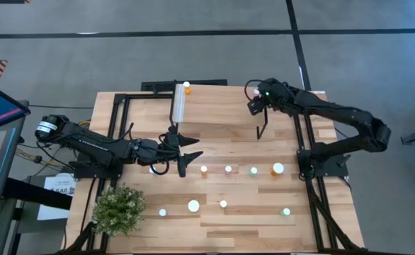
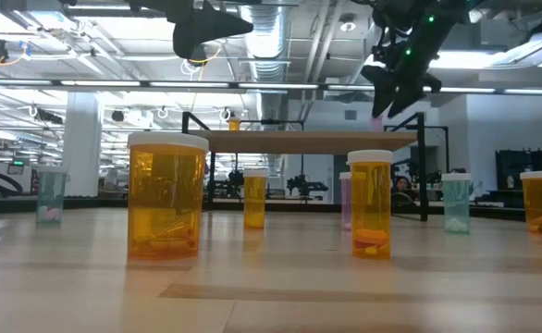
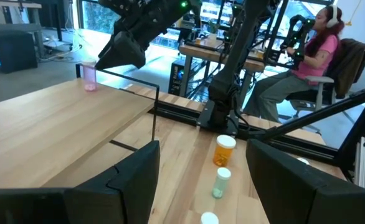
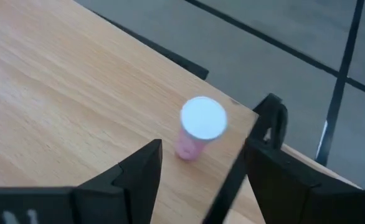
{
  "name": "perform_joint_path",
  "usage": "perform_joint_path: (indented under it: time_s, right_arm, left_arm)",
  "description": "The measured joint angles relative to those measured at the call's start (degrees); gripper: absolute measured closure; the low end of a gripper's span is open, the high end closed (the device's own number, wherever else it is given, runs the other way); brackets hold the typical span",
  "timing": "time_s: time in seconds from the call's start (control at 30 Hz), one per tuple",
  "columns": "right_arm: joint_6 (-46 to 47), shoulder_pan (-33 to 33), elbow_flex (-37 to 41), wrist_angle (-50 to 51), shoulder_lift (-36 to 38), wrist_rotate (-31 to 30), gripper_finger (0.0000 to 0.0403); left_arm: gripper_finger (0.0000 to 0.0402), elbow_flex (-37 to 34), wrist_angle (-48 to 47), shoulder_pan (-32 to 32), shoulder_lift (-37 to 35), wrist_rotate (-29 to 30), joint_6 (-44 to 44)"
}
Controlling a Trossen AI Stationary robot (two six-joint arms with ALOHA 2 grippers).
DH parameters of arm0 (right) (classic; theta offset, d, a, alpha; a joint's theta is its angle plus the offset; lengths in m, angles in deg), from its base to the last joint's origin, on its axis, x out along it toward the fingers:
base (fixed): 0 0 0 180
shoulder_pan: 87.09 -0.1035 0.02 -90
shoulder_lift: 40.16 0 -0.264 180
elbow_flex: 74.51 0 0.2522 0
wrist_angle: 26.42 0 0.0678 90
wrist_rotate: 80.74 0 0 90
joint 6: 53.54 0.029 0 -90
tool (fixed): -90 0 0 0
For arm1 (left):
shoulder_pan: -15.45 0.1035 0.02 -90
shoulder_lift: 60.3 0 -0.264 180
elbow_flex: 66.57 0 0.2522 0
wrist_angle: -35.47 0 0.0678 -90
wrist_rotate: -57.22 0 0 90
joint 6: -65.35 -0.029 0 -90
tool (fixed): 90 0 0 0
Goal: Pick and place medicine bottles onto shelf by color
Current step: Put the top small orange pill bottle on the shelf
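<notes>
right gripper [image 4: 198, 165]: released, jaws apart above pink bottle [image 4: 198, 127] | bottle: upright at shelf [image 1: 218, 106] corner | left gripper [image 1: 186, 152]: spread, empty, beside shelf

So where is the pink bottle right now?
The pink bottle stands upright at the shelf's right corner, directly below the open right hand, apart from its fingers.

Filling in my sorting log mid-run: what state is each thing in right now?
Pink bottle: upright on the shelf near a corner, capped, released.
Orange bottle: on the shelf's far edge.
Other bottles: standing on the table, unsorted.
Right claw: open, above the pink bottle.
Left claw: open, empty, over the table.
</notes>
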Motion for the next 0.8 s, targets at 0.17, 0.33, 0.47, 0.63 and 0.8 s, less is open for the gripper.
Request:
perform_joint_path:
  time_s: [0.17,0.33,0.47,0.63,0.8]
  right_arm:
    - [1.39,-0.16,-1.42,5.28,3.27,-2.42,0.0154]
    - [6.21,-3.12,-0.28,12.82,11.59,-7.79,0.0154]
    - [8.70,-10.28,4.08,11.83,20.80,-11.92,0.0154]
    - [9.76,-23.01,13.13,4.94,30.51,-11.60,0.0154]
    - [10.23,-36.28,22.56,-5.37,35.48,-11.33,0.0154]
  left_arm:
    - [0.0175,0.00,-0.04,-0.01,0.00,-0.05,0.06]
    - [0.0175,0.00,-1.37,-0.02,0.00,-2.05,1.77]
    - [0.0175,0.00,-1.91,-0.02,0.02,-1.83,1.97]
    - [0.0175,0.00,-1.86,-0.02,0.02,-1.55,2.30]
    - [0.0175,0.00,-1.88,-0.02,0.02,-0.11,2.40]
